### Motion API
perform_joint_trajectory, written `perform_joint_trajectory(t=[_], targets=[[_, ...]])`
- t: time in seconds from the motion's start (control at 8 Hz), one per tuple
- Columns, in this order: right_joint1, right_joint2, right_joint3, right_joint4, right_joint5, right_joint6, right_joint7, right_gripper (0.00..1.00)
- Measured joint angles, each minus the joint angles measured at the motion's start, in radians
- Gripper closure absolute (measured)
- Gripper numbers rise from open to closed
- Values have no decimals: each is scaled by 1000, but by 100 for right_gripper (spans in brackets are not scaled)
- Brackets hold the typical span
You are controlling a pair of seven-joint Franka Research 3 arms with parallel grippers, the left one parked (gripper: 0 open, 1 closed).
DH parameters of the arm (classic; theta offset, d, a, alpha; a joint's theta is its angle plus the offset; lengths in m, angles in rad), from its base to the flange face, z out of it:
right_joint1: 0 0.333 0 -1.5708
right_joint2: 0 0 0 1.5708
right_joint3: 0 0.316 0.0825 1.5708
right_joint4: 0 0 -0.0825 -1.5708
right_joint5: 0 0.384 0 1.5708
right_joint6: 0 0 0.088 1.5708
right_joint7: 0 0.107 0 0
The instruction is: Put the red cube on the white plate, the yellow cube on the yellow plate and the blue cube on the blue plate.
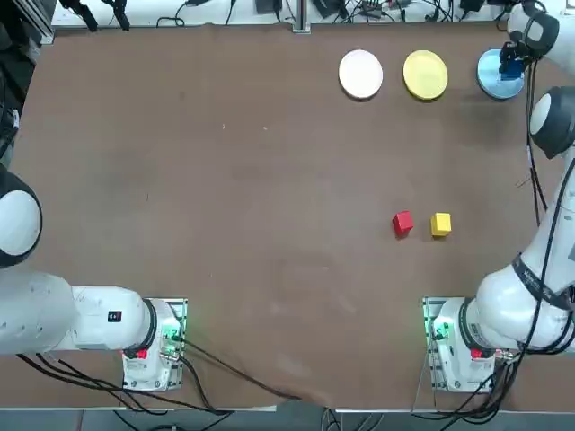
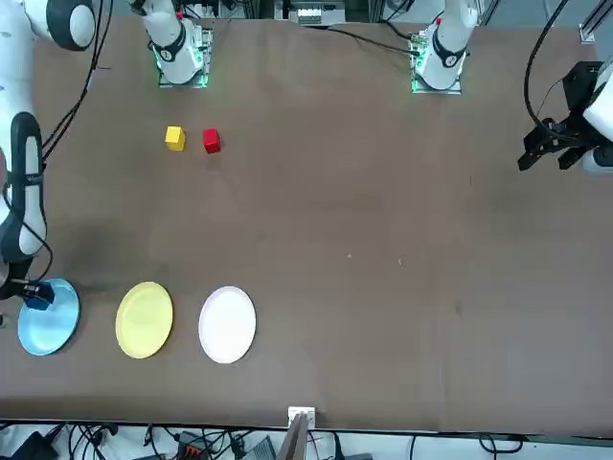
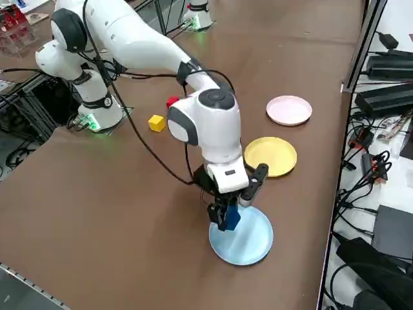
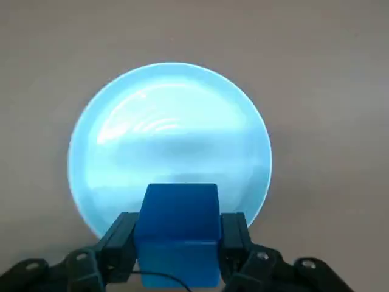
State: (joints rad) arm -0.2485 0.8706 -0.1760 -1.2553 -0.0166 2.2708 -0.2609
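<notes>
The right claw (image 4: 177, 243) is gripping the dark blue cube (image 4: 182, 234) over the round light-blue plate (image 4: 170, 131). The small red cube (image 1: 402, 223) and yellow cube (image 1: 440, 224) are sitting near each other on the brown surface (image 1: 225, 224).

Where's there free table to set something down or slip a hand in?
Bare: left of the red cube, and between the cubes and the white plate. Crowded: around the blue plate, where the right gripper holds the blue cube.
</notes>
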Motion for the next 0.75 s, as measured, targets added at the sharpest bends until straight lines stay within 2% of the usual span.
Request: perform_joint_trajectory(t=[0.5,0.75], targets=[[-1,30,6,3,0,55,-17,31],[-1,53,7,3,0,126,-7,31]])
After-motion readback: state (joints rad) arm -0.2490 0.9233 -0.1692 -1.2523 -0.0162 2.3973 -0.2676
